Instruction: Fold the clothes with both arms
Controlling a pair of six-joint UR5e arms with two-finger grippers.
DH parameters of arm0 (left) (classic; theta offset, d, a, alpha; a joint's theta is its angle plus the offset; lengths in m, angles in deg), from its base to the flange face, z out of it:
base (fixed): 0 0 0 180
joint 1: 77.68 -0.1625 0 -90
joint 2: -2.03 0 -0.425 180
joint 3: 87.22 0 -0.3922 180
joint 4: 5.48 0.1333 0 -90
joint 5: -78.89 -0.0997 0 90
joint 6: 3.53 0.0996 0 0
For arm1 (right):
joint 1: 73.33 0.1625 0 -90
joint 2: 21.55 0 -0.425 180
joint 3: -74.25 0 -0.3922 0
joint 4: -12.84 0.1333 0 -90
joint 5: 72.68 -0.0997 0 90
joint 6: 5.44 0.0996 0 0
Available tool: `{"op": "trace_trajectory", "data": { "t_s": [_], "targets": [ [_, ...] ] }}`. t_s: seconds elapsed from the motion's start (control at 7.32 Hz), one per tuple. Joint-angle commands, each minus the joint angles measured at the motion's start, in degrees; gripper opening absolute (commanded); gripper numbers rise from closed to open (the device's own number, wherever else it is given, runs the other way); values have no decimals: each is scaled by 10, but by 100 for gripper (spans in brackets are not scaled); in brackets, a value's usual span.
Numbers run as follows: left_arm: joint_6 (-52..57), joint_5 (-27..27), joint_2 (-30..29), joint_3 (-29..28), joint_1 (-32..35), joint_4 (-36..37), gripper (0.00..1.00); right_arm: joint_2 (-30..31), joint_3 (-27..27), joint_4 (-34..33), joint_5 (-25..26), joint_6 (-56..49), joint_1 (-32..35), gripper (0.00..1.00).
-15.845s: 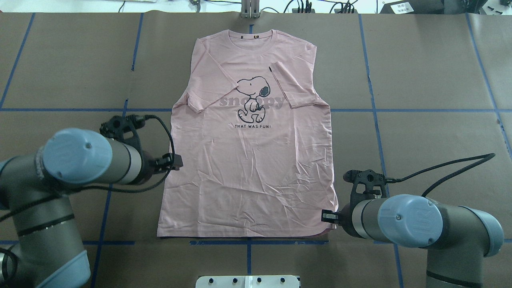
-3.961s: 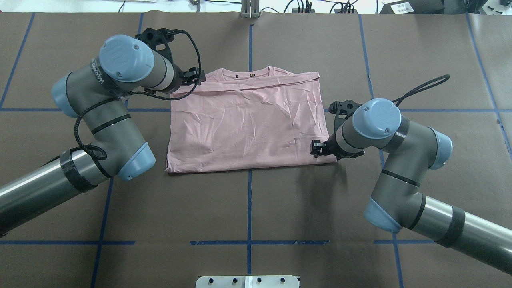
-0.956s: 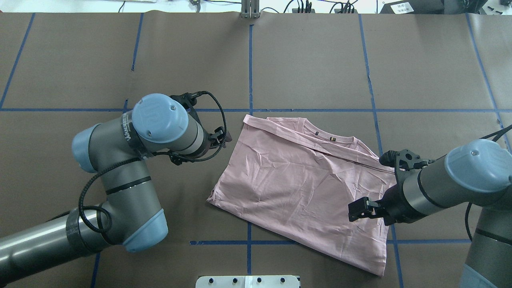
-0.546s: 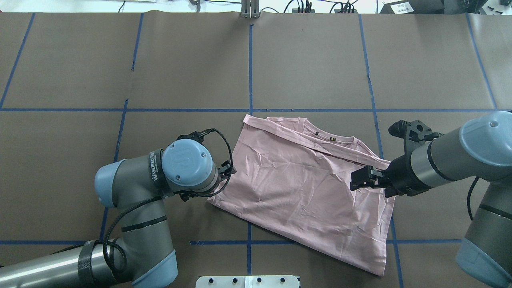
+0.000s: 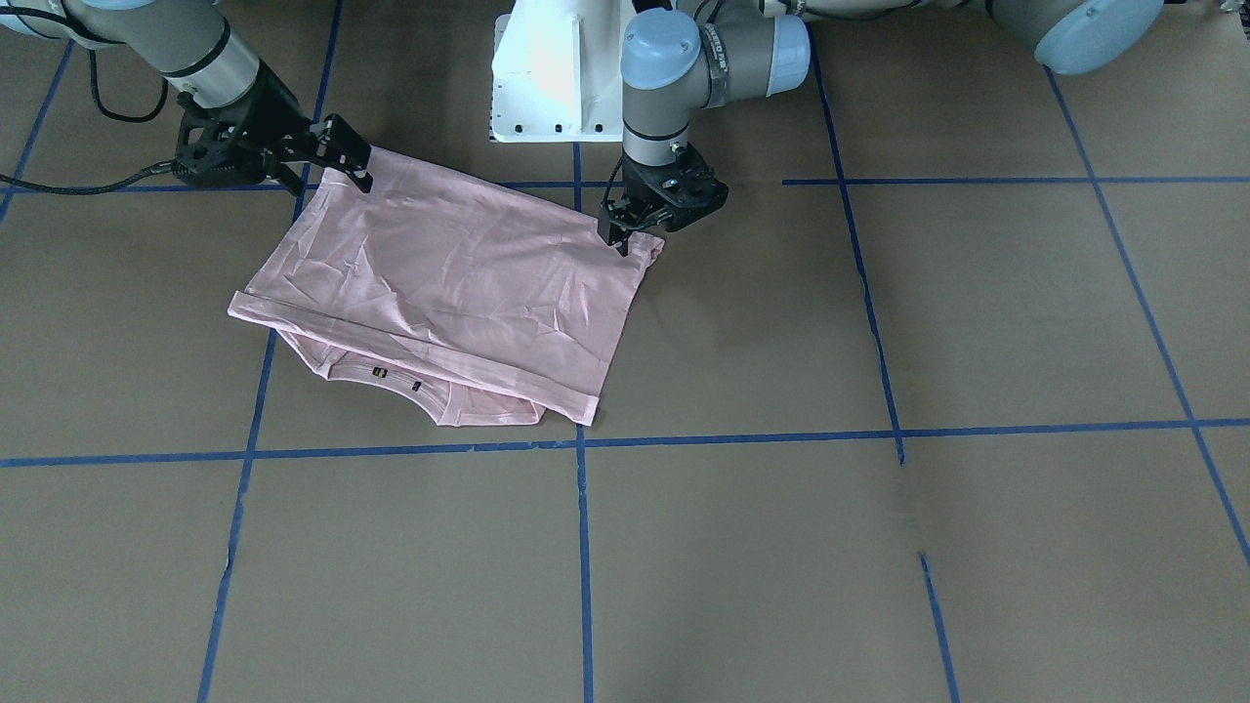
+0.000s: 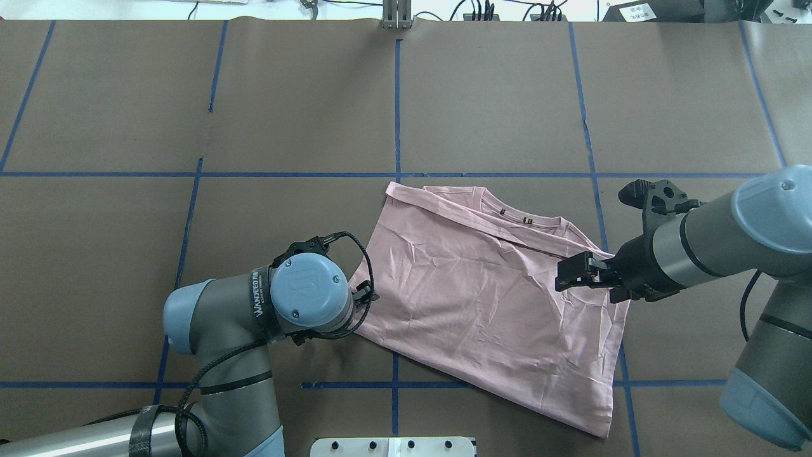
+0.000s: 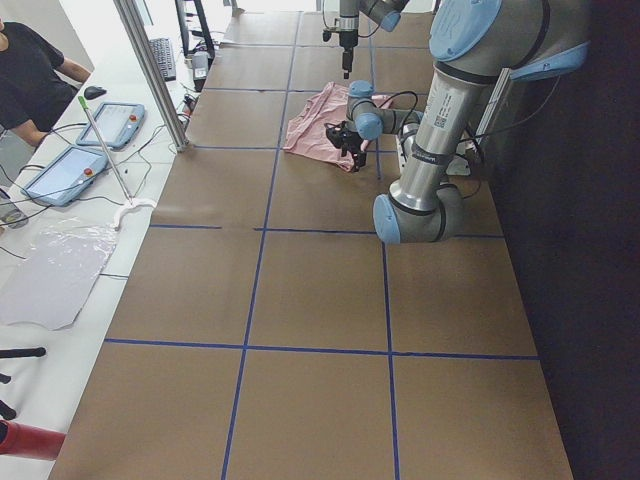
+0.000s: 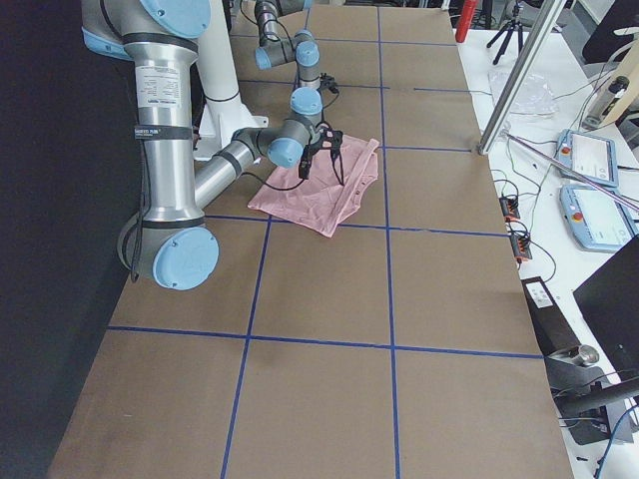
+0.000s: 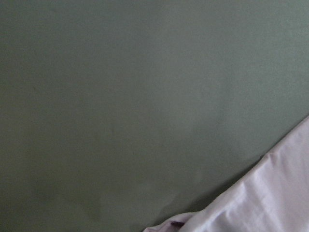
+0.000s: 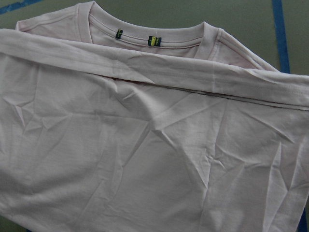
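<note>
In the last half second the left arm has swung in toward the robot, and its left claw (image 5: 625, 234) now points down at the nearest corner of the T-shirt (image 6: 482, 304). The right arm has barely shifted, and the shirt has not moved at all.

The left claw is apart, though the wrist hides it from above. Its own camera shows only that cloth corner, slightly curled, at the frame's lower right. The tips look to be at or just touching the fabric.

The right claw (image 6: 564, 279) has its fingers apart. It hangs over the opposite, diagonal corner of the shirt and does not seem to be closed on anything. Just beyond it runs a folded-over band of hem. Past that, the collar (image 6: 517, 219) with its small neck labels peeks out from under the top layer.

The pale pink shirt lies with its print hidden inside, folded once and skewed across the brown paper-covered surface (image 6: 507, 95), between the two claws and close to the robot's base.

The cloth looks light, limp and creased, so I would expect it to sag and drag rather than hold its shape. Layers may slide apart if only the top one is pinched. The corners seem the sensible places to take hold, nipping every layer right at the edge. With only diagonal corners held, it would likely droop into a twist.
</note>
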Motion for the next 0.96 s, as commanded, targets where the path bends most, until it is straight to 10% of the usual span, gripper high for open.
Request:
{"op": "trace_trajectory", "data": {
  "t_s": [0.0, 0.41, 0.82],
  "targets": [
    [-1, -1, 1, -1, -1, 2, 99, -2, 0, 0, 0, 0, 1, 100],
    [-2, -11, 0, -2, -1, 3, 87, -1, -1, 0, -1, 0, 1, 100],
    [-2, -14, 1, -2, -1, 3, 45, -1, -2, 0, -1, 0, 2, 100]
  ]
}}
